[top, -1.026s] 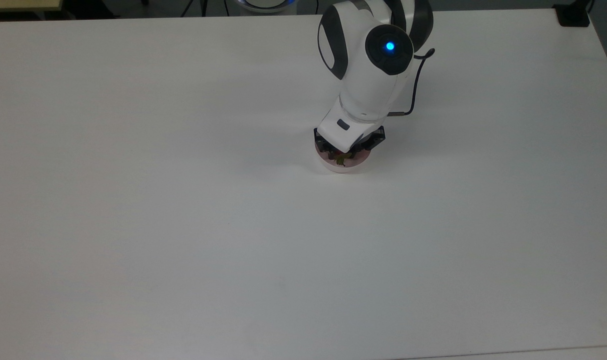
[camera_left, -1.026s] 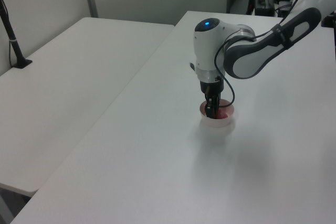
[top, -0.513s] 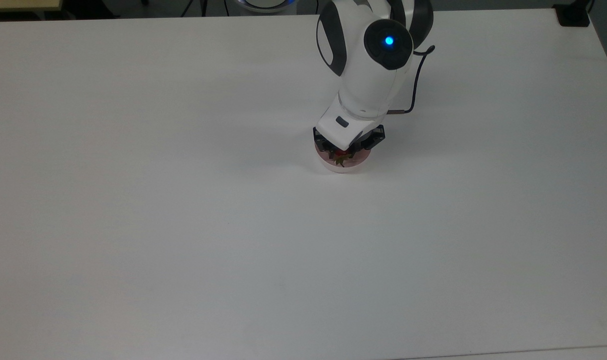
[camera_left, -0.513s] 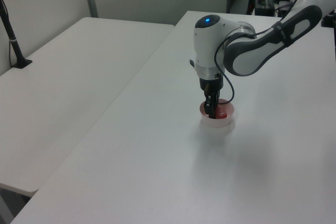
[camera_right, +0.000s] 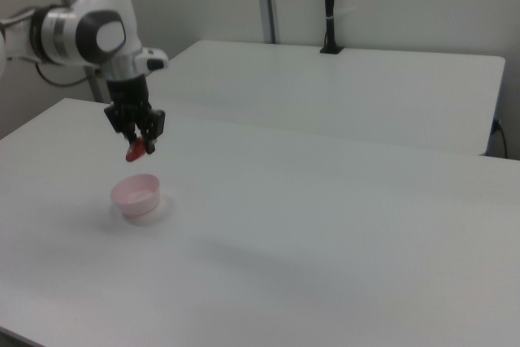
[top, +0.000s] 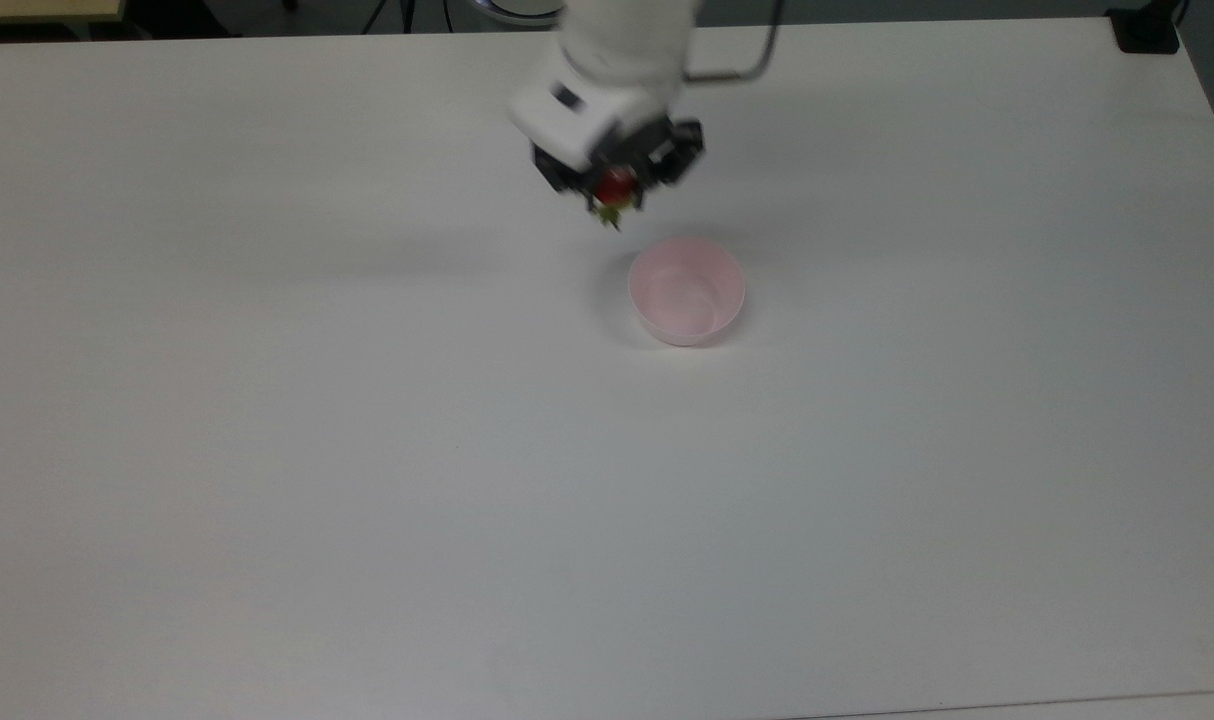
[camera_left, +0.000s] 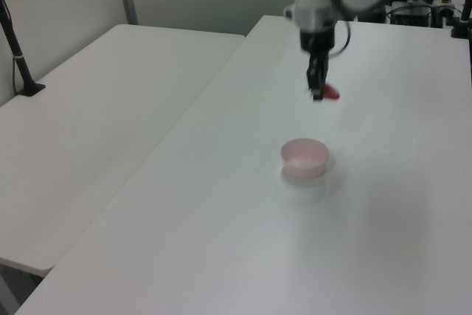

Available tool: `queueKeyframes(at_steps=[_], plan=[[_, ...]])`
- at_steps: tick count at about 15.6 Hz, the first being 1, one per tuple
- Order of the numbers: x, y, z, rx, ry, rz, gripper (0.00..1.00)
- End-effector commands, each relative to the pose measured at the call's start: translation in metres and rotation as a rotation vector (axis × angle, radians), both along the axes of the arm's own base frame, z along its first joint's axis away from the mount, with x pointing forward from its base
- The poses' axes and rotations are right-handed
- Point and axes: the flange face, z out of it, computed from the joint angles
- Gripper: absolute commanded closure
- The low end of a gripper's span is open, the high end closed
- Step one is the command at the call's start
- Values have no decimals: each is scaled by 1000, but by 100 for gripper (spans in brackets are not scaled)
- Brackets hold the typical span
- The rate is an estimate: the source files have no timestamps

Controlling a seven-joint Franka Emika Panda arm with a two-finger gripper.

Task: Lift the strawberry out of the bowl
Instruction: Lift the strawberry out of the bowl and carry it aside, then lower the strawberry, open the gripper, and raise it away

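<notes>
Upper centre of the top view: the gripper (top: 615, 188) hangs above the white table (top: 367, 450), fingers drawn in and clamped on the strawberry (top: 615, 187). Red body pinched between the dark fingers, green cap pointing down toward the frame's lower edge. Fruit clear of the table, in the air. In the left view, gripper (camera_left: 318, 92) sits in the upper right of centre, pointing straight down, and the strawberry (camera_left: 332, 94) sticks out from the fingertips toward the left view's right. In the right view, gripper (camera_right: 140, 147) is at left of frame, mid-height; strawberry (camera_right: 136, 151) shows as a red lump at the fingertips. The bowl (top: 686, 291) stands on the table just below and right of the gripper in the top view, pale pink, upright, not touched by the tool. Left view: bowl (camera_left: 304, 158) lower in frame than the gripper, well under it. Right view: bowl (camera_right: 136, 195) directly beneath the held fruit, a gap of air between them. A second white table (camera_right: 341, 95) runs alongside.
</notes>
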Motion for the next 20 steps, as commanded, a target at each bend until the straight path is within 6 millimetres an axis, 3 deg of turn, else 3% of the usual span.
queueKeyframes(at_steps=[1,4,6,8,11,14,16,20], plan=[[-24,-41,46,37,-9,2,63],[-29,-67,55,30,2,27,62],[-23,-97,48,15,2,-19,62],[-17,-114,34,-22,13,-26,62],[-3,-148,-8,-41,24,22,60],[11,-164,-68,-67,18,11,59],[10,-187,-89,-72,-8,32,58],[9,-189,-131,-76,55,59,45]])
